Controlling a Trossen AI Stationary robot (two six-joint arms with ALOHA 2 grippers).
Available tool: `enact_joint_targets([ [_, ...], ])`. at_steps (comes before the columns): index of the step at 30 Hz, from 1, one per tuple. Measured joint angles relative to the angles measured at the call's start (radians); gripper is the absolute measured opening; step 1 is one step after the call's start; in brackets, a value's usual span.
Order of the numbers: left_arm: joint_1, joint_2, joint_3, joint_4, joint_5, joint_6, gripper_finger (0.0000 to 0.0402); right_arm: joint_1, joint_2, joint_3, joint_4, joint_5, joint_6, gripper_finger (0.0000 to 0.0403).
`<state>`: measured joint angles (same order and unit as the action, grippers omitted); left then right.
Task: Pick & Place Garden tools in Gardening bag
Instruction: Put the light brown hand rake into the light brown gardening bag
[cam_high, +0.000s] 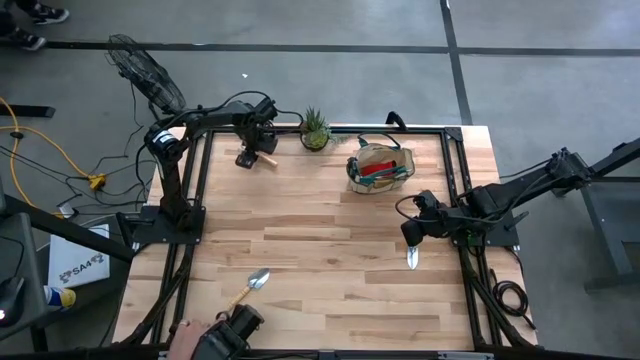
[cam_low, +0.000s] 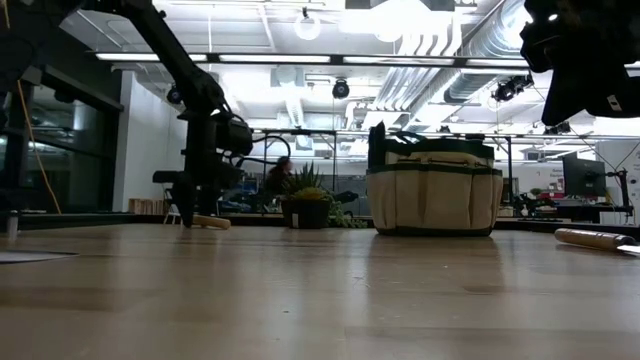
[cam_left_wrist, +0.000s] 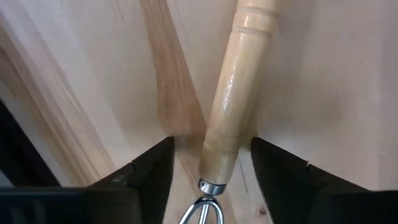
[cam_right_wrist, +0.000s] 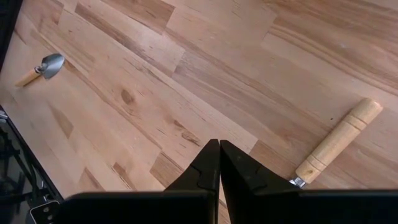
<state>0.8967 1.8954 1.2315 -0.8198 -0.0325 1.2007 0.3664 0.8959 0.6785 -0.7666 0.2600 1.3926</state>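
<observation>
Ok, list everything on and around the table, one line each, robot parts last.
Gardening bag: one, tan with green trim, far right of table, tools inside.
Potted plant: one, spiky green, far edge, left of the bag.
Wooden-handled tool: one, far left, lying between the left tool's fingers.
Trowel: one, silver blade, wooden handle, near edge.
Second trowel: one, right side, below the right tool.
Fan: one, dark, floor beyond the far left corner.
Left tool: open, astride the wooden handle.
Right tool: shut, empty.
</observation>
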Motion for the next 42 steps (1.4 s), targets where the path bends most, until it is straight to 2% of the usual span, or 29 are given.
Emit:
enact_joint_targets([
  [11, 0.000, 0.000, 0.000, -0.034, 0.023, -0.027, 0.0064, 0.000, 0.000, 0.000, 0.000, 0.000, -0.003, 0.0003],
  [19, -0.001, 0.000, 0.000, -0.104, 0.127, -0.163, 0.0062, 0.000, 0.000, 0.000, -0.001, -0.001, -0.009, 0.0003],
  [27, -0.047, 0.000, -0.001, -0.163, 0.180, -0.471, 0.0062, 0.000, 0.000, 0.000, -0.001, -0.005, -0.019, 0.0003],
  [34, -0.134, -0.045, -0.001, -0.166, 0.262, -0.677, 0.0062, 0.000, 0.000, 0.000, 0.000, -0.007, -0.035, 0.0003],
  [42, -0.286, -0.158, -0.001, -0.106, 0.257, -0.911, 0.0062, 0.000, 0.000, 0.000, 0.017, -0.050, -0.084, 0.0003],
])
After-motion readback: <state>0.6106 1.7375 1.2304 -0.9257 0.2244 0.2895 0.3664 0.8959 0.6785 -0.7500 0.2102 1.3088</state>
